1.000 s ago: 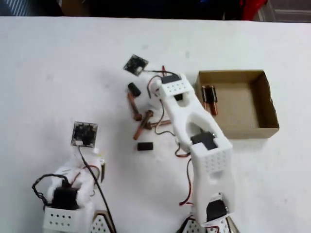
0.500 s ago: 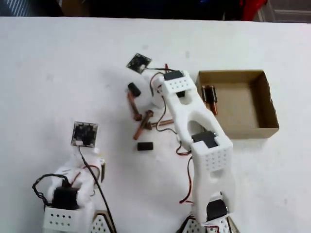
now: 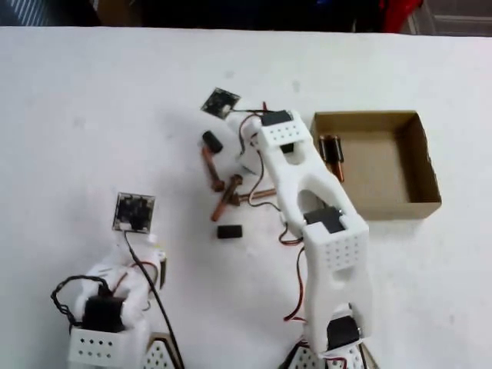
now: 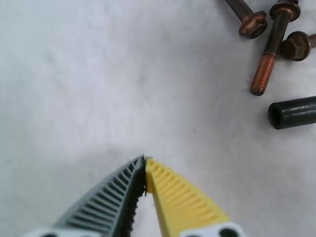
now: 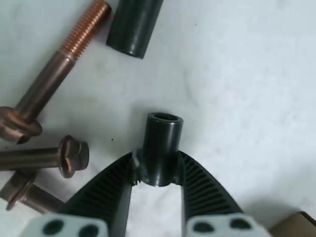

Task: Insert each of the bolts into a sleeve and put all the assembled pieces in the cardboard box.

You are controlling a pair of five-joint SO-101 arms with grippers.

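Observation:
My right gripper [image 5: 158,170] is shut on a short black sleeve [image 5: 160,145] that stands upright between its fingers, just above the table. Beside it lie a second black sleeve [image 5: 133,22] and three copper bolts [image 5: 54,79], loose on the white table. In the high view the right gripper [image 3: 247,157] sits between the bolt pile [image 3: 227,188] and the cardboard box [image 3: 430,165], which holds assembled pieces [image 3: 332,156]. A third sleeve [image 3: 229,231] lies nearer the front. My left gripper [image 4: 144,162] is shut on nothing, low over bare table, with bolts [image 4: 270,47] and a sleeve [image 4: 294,112] ahead of it.
The left arm [image 3: 108,307] is folded at the table's front left corner. Red and black cables [image 3: 296,292] trail beside the right arm. A corner of the box [image 5: 302,224] lies close to my right gripper. The table's far edge [image 3: 246,29] meets a dark background.
The right gripper has shifted a little toward the far side and the box, with the sleeve in it. The left arm has not moved.

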